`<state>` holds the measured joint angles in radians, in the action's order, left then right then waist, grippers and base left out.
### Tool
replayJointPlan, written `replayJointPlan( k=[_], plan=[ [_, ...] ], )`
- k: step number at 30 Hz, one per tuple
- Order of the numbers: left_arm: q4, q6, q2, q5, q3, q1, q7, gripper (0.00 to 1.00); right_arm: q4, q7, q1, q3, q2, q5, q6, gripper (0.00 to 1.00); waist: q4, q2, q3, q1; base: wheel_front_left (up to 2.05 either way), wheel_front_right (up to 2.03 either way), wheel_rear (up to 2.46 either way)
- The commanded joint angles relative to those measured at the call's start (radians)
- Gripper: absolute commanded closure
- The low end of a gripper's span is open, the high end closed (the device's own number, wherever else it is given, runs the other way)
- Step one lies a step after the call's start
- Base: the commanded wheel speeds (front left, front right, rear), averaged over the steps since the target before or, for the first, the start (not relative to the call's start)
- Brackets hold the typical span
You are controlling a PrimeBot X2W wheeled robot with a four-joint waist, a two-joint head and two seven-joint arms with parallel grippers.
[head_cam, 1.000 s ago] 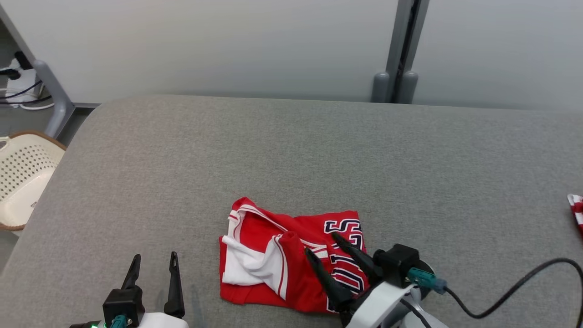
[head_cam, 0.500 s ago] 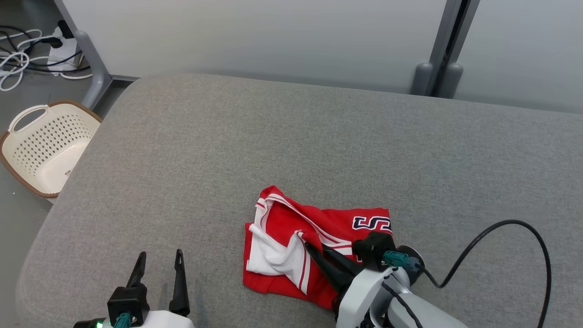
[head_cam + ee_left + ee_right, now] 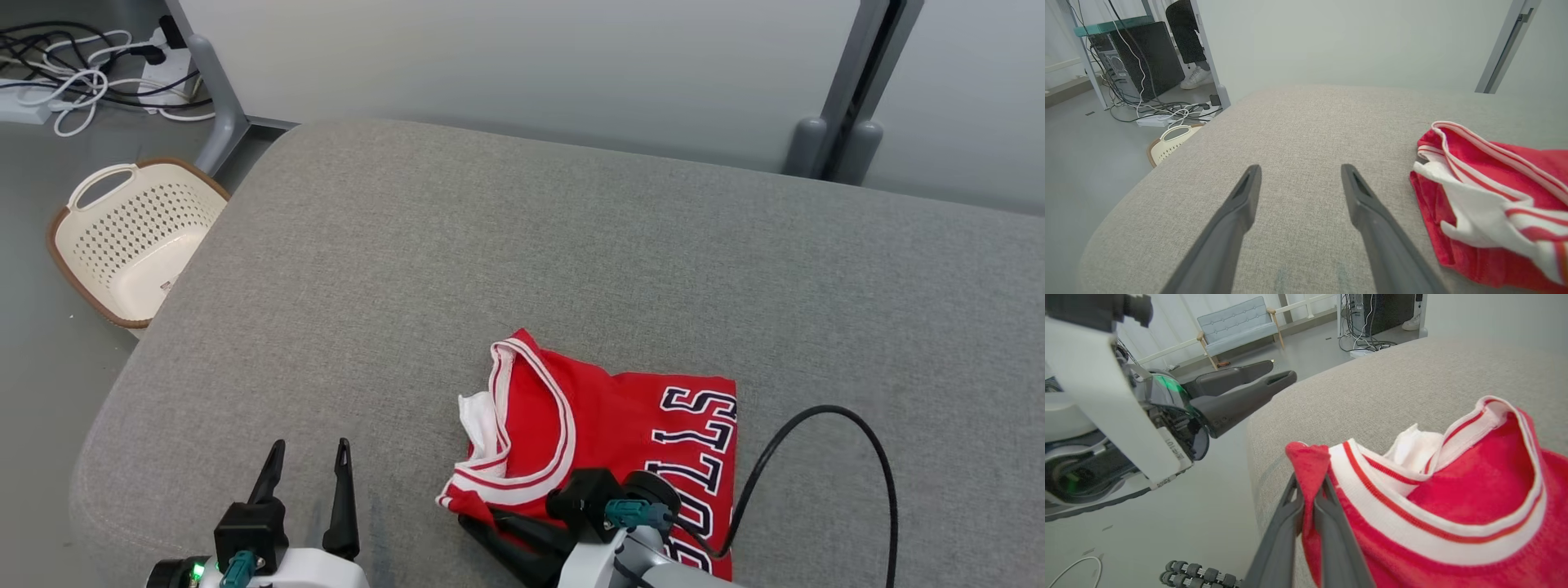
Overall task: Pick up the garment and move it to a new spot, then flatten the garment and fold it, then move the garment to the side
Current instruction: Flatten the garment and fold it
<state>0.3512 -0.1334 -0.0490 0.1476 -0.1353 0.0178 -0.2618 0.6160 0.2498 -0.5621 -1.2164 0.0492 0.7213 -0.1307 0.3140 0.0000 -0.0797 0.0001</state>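
A second ago my right claw [image 3: 469, 523] stood spread wide over the middle of the jersey [image 3: 620, 416]. Now it has dropped back toward the near edge of the grey cushion [image 3: 490, 245] and closed, pinching a red fold at the cloth's near left corner. The jersey has rolled over itself: the white lining [image 3: 475, 412], once laid open, is a sliver at its left, and the lettering [image 3: 694, 441] lies uncovered. My head camera has swung left, so the basket [image 3: 135, 237] shows fuller.

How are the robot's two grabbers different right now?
The left gripper is open and empty; the right gripper is shut, pinching the red jersey. The left gripper points over bare grey cushion beside the jersey; the right gripper sits at the jersey's near edge. Both have two long dark fingers.
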Motion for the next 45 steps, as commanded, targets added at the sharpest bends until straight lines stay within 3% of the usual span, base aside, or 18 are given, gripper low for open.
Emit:
replayJointPlan(
  k=[1, 2, 6, 9, 13, 20, 28, 34, 45],
  plan=[
    [0.001, 0.0, -0.004, 0.003, 0.001, 0.016, -0.004, 0.0, -0.005, 0.004, -0.013, -0.005, 0.004, 0.006, 0.0, 0.45, 0.005, 0.0, 0.001, -0.0001, 0.0, 0.0, 0.0],
    [0.003, -0.001, -0.004, 0.004, -0.001, 0.017, -0.004, 0.0, 0.0, 0.005, -0.018, -0.018, 0.005, 0.016, 0.0, 0.0, 0.008, 0.0, 0.002, -0.0001, 0.0, 0.0, 0.0],
    [0.005, -0.007, -0.004, 0.004, 0.0, 0.016, -0.004, 0.0, 0.017, 0.012, -0.038, -0.02, 0.005, 0.053, 0.0, 0.0, 0.008, 0.0, 0.003, -0.0001, 0.0, 0.0, 0.0],
    [-0.001, -0.008, -0.004, -0.002, 0.011, 0.01, -0.004, 0.0, 0.028, 0.017, -0.046, 0.05, 0.005, 0.035, 0.0, 0.0, -0.01, 0.0, 0.006, -0.0001, 0.0, 0.0, 0.0],
    [-0.013, -0.006, -0.003, -0.013, 0.023, 0.008, -0.004, 0.0, 0.068, 0.016, -0.001, 0.256, 0.006, -0.085, 0.0, 0.0, -0.046, 0.0, 0.014, -0.0001, 0.0, 0.0, 0.0],
    [-0.027, -0.006, -0.004, -0.02, 0.035, 0.013, -0.004, 0.0, 0.058, 0.016, 0.144, 0.724, 0.004, -0.372, 0.0, 0.0, -0.122, 0.0, 0.032, -0.0001, 0.0, 0.0, 0.0],
    [-0.03, -0.002, -0.004, -0.023, 0.054, -0.001, -0.004, 0.0, -0.063, 0.016, 0.306, 1.024, 0.004, -0.513, 0.0, 0.0, -0.21, 0.0, 0.048, -0.0001, 0.0, 0.0, 0.0],
    [-0.026, -0.003, -0.004, -0.031, 0.08, -0.015, -0.004, 0.0, -0.147, 0.016, 0.387, 1.145, 0.004, -0.54, 0.0, 0.0, -0.269, 0.0, 0.067, -0.0001, 0.0, 0.0, 0.0],
    [-0.023, 0.008, -0.004, -0.053, 0.156, -0.057, -0.004, 0.0, -0.227, 0.016, 0.45, 1.164, 0.004, -0.545, 0.0, 0.0, -0.351, 0.0, 0.096, -0.0001, 0.0, 0.0, 0.0]
  ],
)
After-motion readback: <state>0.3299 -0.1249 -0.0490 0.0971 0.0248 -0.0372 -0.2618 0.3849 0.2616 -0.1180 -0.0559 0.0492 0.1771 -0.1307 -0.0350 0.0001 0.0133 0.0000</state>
